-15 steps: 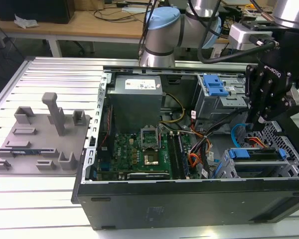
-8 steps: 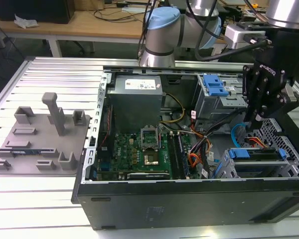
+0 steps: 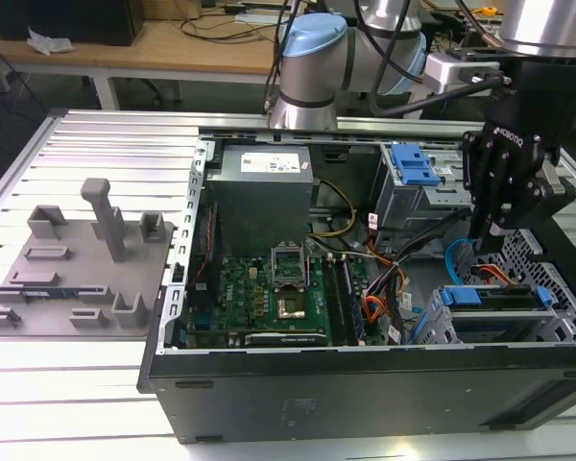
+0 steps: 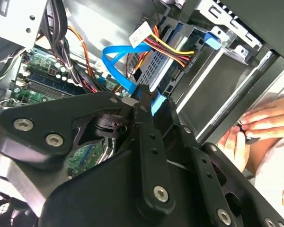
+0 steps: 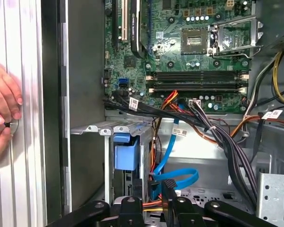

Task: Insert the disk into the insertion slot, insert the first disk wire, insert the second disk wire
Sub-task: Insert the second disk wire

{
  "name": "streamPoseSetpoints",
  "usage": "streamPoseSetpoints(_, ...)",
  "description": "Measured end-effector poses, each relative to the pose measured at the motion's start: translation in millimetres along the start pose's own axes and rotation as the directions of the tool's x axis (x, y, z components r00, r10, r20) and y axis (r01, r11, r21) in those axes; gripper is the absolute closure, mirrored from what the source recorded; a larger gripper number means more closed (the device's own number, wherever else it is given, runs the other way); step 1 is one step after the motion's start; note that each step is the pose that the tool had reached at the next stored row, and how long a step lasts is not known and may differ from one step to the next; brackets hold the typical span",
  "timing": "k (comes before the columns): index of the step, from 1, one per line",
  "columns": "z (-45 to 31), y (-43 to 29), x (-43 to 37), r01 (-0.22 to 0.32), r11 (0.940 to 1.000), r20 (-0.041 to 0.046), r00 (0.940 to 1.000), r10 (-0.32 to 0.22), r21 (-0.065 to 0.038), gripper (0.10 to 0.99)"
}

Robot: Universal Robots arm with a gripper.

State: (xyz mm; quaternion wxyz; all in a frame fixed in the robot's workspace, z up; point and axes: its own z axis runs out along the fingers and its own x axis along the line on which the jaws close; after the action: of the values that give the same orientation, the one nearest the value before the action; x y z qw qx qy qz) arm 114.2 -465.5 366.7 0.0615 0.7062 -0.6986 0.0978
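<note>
Nearest, in both wrist views: the gripper (image 4: 155, 98) (image 5: 157, 195), part open around the plug end of the second disk wire (image 4: 119, 75), with light blue showing between the black fingers (image 4: 146, 124). Just beyond the tips, that flat cable's loop, curling away from the grasp. In the first wrist view, the same loop (image 5: 177, 174) low beside the drive cage. Contact between plug and socket: impossible to tell.

Next out: the disk (image 4: 156, 65), sitting inside the insertion slot (image 4: 222, 66), blue carrier framed by grey sheet metal. By the look of it, disk step done. Against the disk's rear, the first disk wire (image 4: 173, 47), orange and black strands among red and yellow. Apparently seated there, though the joint itself hidden behind the strands.

Hence, on judgement, the second-wire step in hand. Calls for squaring the small plug with the port beside the seated bundle, then a straight, gentle push, without snagging neighbouring strands or kinking the loop.

Farther off: the green motherboard (image 5: 173, 61), and a person's hands (image 5: 2, 111) at the case's outer edge. In the exterior view, the gripper (image 3: 487, 235) low inside the black case (image 3: 365, 403), above the cage at that view's right. Well apart, at that view's left, a grey fixture block (image 3: 72, 259) on the slatted table (image 3: 125, 134).
</note>
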Motion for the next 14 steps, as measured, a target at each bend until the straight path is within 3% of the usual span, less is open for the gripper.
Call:
streamPoseSetpoints(2, 1.3, 0.3, -3.2, 0.000, 1.0000, -0.0167, 0.9999, 0.000, 0.004, 0.784)
streamPoseSetpoints(4, 2.3, 0.3, -5.5, 0.001, 1.0000, -0.0384, 0.9993, -0.001, 0.009, 0.925)
streamPoseSetpoints(7, 3.6, 0.3, -7.4, 0.003, 0.9999, -0.0661, 0.9978, -0.002, 0.014, 0.925)
streamPoseSetpoints(9, 3.4, 0.4, -7.4, 0.002, 0.9999, -0.0669, 0.9978, -0.001, 0.014, 0.925)
streamPoseSetpoints(10, 3.5, 0.5, -7.4, -0.005, 0.9999, -0.0464, 0.9989, 0.006, 0.013, 0.925)
streamPoseSetpoints(11, 3.5, 0.4, -7.1, -0.009, 0.9999, -0.0166, 0.9998, 0.010, 0.012, 0.925)
streamPoseSetpoints(12, 3.5, 0.4, -6.7, -0.011, 0.9999, 0.0075, 0.9999, 0.011, 0.012, 0.925)
streamPoseSetpoints(14, 3.4, 0.4, -5.9, -0.014, 0.9998, 0.0405, 0.9991, 0.013, 0.012, 0.925)
